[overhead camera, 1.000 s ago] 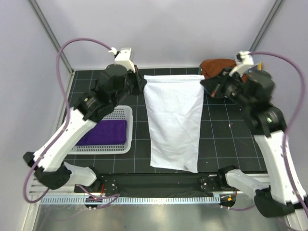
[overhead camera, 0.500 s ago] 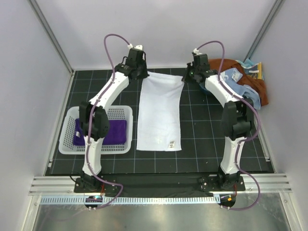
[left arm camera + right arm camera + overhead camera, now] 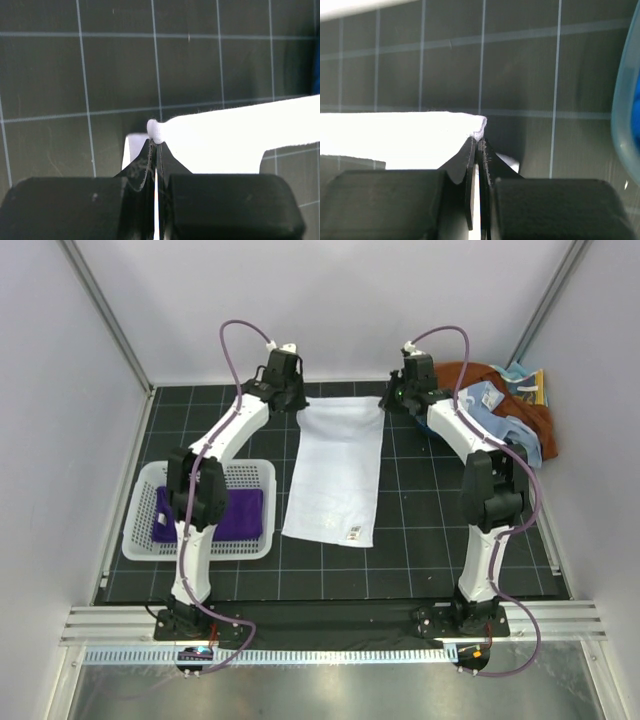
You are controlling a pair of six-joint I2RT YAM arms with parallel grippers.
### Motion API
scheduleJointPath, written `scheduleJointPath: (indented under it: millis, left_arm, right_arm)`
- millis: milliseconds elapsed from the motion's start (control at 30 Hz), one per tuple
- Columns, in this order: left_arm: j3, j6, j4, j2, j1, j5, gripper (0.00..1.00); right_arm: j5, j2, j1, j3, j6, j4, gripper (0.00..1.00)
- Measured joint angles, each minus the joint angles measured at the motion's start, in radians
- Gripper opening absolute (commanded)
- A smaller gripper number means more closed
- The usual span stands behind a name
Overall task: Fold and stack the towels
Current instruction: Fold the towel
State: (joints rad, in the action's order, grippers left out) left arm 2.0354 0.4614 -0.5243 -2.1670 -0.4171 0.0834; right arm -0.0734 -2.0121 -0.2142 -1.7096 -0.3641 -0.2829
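basket (image 3: 137, 546) holds one folded purple towel (image 3: 238, 514). left gripper (image 3: 155, 149), right gripper (image 3: 479, 145) — both pinched closed on the white towel (image 3: 335, 475), one far corner each.

Overhead view looks down across the table (image 3: 430, 535); both close wrist views share its white towel (image 3: 335, 470).
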Motion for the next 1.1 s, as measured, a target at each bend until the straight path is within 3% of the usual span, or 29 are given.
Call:
scheduleJointPath:
  millis: [300,500,667,1100]
  left_arm:
    - [-0.263,0.013,0.024,0.152,-0.025,-0.026,0.0]
    - [-0.323,0.01,0.034,0.229,-0.065,0.005,0.0]
    - [-0.369,0.01,0.031,0.272,-0.074,0.039,0.0]
    - [-0.547,0.011,-0.026,0.4,-0.118,0.122,0.0]
  right_arm:
    - [-0.016,0.119,-0.012,0.174,-0.015,-0.002,0.01]
    - [-0.01,0.148,-0.014,0.202,-0.027,0.005,0.01]
    - [-0.004,0.24,-0.039,0.338,-0.047,0.005,0.01]
    - [0.106,0.475,-0.219,0.584,-0.101,0.003,0.01]
